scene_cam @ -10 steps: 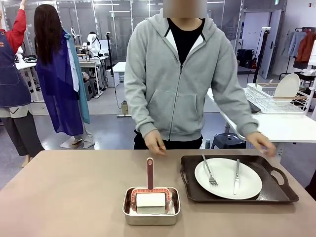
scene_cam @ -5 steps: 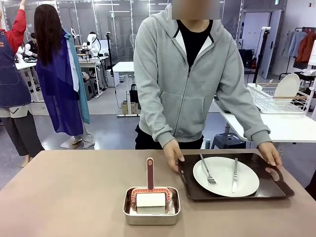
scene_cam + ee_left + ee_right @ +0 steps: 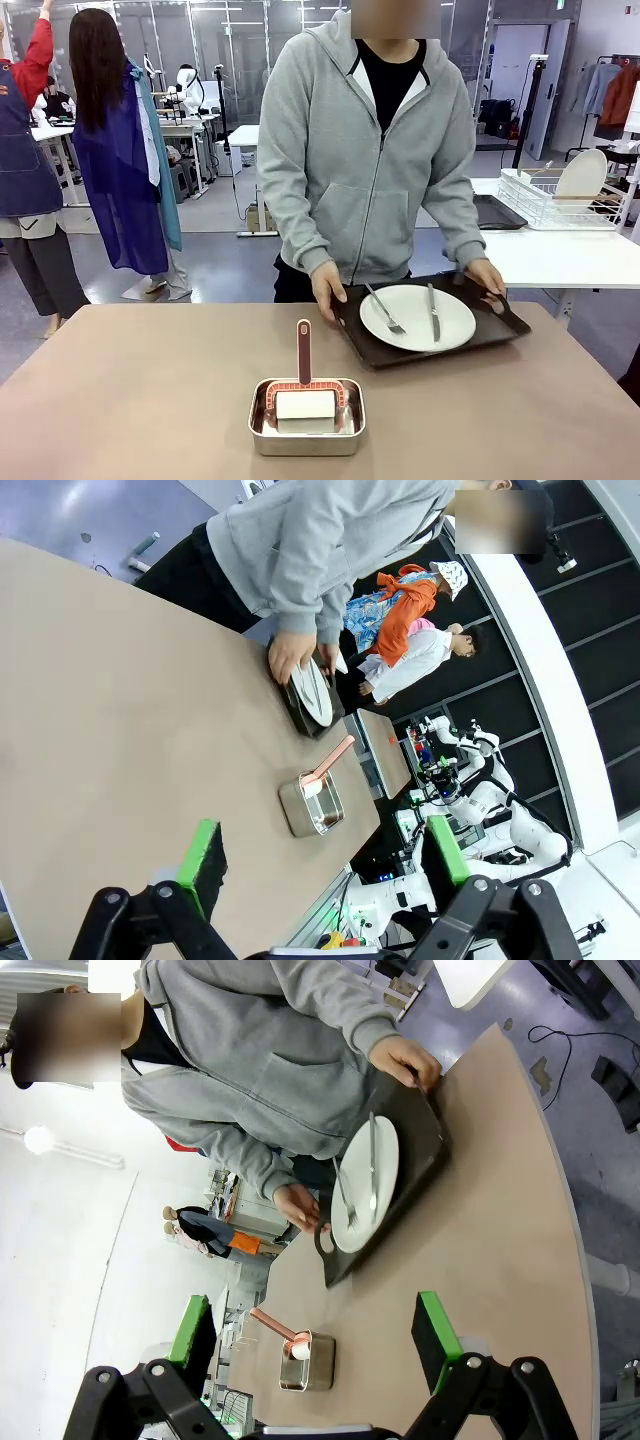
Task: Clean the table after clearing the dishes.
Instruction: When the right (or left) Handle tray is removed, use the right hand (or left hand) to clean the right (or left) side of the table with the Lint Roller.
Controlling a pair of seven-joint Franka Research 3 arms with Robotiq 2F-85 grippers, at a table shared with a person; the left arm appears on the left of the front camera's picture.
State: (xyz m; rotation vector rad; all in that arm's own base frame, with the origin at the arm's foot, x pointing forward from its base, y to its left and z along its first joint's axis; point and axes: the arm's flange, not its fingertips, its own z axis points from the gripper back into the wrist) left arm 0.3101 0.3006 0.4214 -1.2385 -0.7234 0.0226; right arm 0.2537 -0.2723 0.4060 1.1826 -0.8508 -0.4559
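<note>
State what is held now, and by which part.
The person holds the tray by its two ends, a hand on each; the plate rides on it. Left gripper and right gripper are open, empty.

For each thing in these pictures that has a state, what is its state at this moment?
tray, gripped at both ends by the person's hands, seemingly lifted at the table's far edge
plate, lying on the tray
fork and knife, lying on the plate
steel pan, standing on the table, a brush inside
left gripper, open, holding nothing
right gripper, open, holding nothing
</note>
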